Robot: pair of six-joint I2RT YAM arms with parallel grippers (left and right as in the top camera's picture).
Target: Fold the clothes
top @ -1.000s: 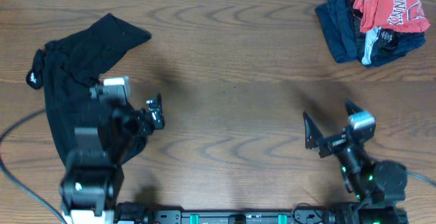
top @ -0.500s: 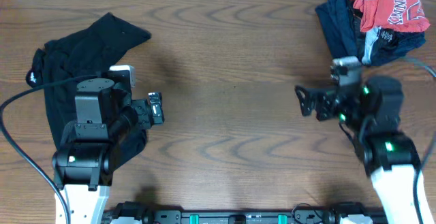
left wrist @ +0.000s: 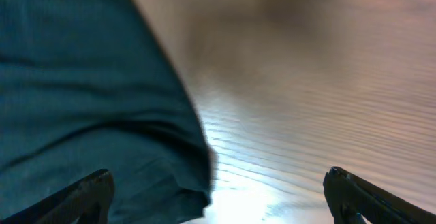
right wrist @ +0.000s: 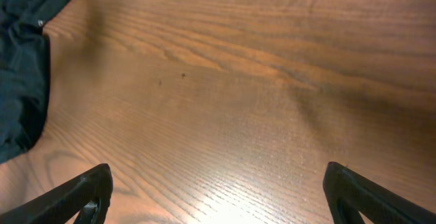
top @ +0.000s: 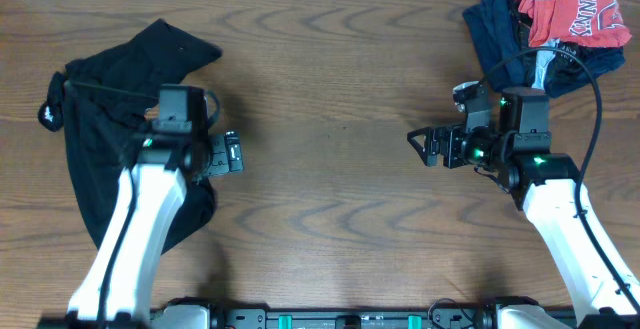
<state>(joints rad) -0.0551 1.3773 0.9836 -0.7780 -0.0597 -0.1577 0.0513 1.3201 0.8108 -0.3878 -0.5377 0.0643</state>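
Observation:
The black shirt (top: 110, 89) lies crumpled at the left of the table, a small white tag (top: 46, 116) at its far left edge. My left gripper (top: 232, 153) is open and empty, just past the shirt's right edge. In the left wrist view the dark cloth (left wrist: 82, 108) fills the left half, its edge between the open fingers (left wrist: 218, 193). My right gripper (top: 425, 147) is open and empty over bare wood right of centre. The right wrist view shows open fingers (right wrist: 218, 193) over wood and the black shirt (right wrist: 20, 81) at far left.
A pile of dark navy garments (top: 510, 44) with a red lettered shirt (top: 565, 4) on top sits at the back right corner. Cables run from both arms. Wood table (top: 330, 69) lies between the two grippers.
Both arms have come down and reached out from the near edge. The left gripper now sits at the shirt's right edge. The right gripper has moved left towards the table's centre.

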